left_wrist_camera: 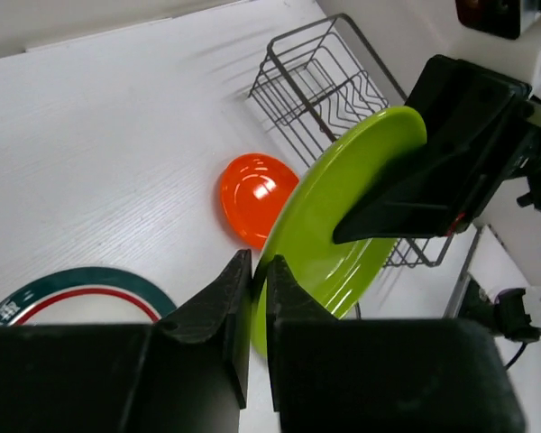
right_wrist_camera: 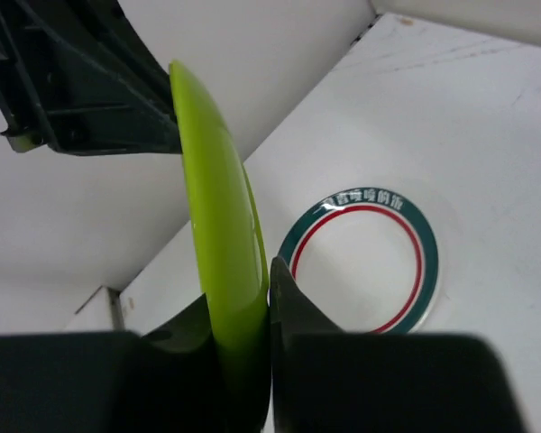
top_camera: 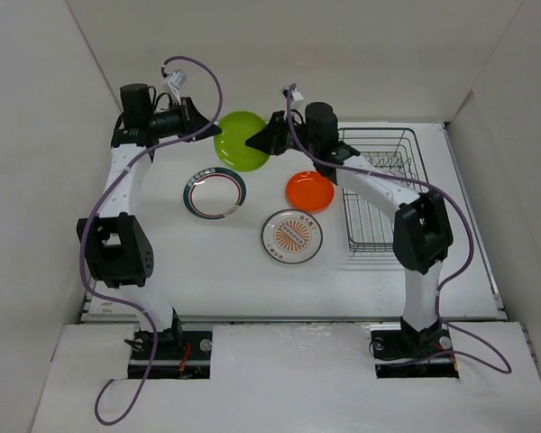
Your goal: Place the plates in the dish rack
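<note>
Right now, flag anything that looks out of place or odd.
Only the lime-green plate: it is held off the table, tilted, pinched at opposite rims by the left tool and the right tool at once. Nothing looks spilled or broken.

Unreadable white characters on green rim of ringed plate (right_wrist_camera: 368, 263)

The left gripper (left_wrist_camera: 260, 271) is pinching the near rim of the green plate (left_wrist_camera: 329, 212), holding it slightly tilted above the table (left_wrist_camera: 99, 135). The right gripper (left_wrist_camera: 353, 230) is meeting the plate's far rim, with one dark finger lying across its face. Beyond, the orange plate (left_wrist_camera: 252, 194) is lying flat near the rack (left_wrist_camera: 320, 81). The ringed plate (left_wrist_camera: 81, 293) is showing at the lower left.
</note>
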Controlling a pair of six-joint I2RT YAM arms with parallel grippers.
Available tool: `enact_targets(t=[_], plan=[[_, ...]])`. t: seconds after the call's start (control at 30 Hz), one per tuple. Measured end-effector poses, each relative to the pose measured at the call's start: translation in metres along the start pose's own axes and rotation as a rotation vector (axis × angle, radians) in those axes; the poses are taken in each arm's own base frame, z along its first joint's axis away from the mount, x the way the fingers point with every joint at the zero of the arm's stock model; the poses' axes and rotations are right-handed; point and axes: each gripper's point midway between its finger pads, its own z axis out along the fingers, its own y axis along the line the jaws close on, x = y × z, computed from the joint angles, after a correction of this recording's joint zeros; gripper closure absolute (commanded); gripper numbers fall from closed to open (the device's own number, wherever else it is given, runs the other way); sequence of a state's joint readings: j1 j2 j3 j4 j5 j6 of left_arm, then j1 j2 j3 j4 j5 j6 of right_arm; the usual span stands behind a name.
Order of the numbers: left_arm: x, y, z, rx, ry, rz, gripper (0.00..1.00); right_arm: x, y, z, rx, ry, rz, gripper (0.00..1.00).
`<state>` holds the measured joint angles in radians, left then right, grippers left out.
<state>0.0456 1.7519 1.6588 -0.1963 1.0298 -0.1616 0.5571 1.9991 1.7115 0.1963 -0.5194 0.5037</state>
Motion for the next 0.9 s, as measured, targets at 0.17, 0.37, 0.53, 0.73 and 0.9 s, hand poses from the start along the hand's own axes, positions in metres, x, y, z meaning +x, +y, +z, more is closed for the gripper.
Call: enact_targets(t=[0.17,0.37,0.53,0.73,0.9], plan=[[0.001,0.002,0.002,-0.021,0.000,-0.008,0.00,-0.002,-0.007,-0.016,0.032,0.000,0.011,1.00],[-0.005,0.032,-0.006,-0.263,0.004,0.001,0.00,-0.039,-0.092,-0.109,0.514,-0.055,0.010,1.00],[-0.003,0.052,-0.009,-0.452,0.034,0.062,0.00,-0.077,-0.141,-0.227,0.980,-0.132,-0.023,1.00],[0.032,0.074,-0.008,-0.546,0.120,0.062,0.00,-0.084,-0.142,-0.292,1.247,-0.146,-0.080,1.00],[0.049,0.082,-0.010,-0.577,0.163,0.059,0.00,-0.057,-0.163,-0.299,1.334,-0.038,-0.106,1.00]])
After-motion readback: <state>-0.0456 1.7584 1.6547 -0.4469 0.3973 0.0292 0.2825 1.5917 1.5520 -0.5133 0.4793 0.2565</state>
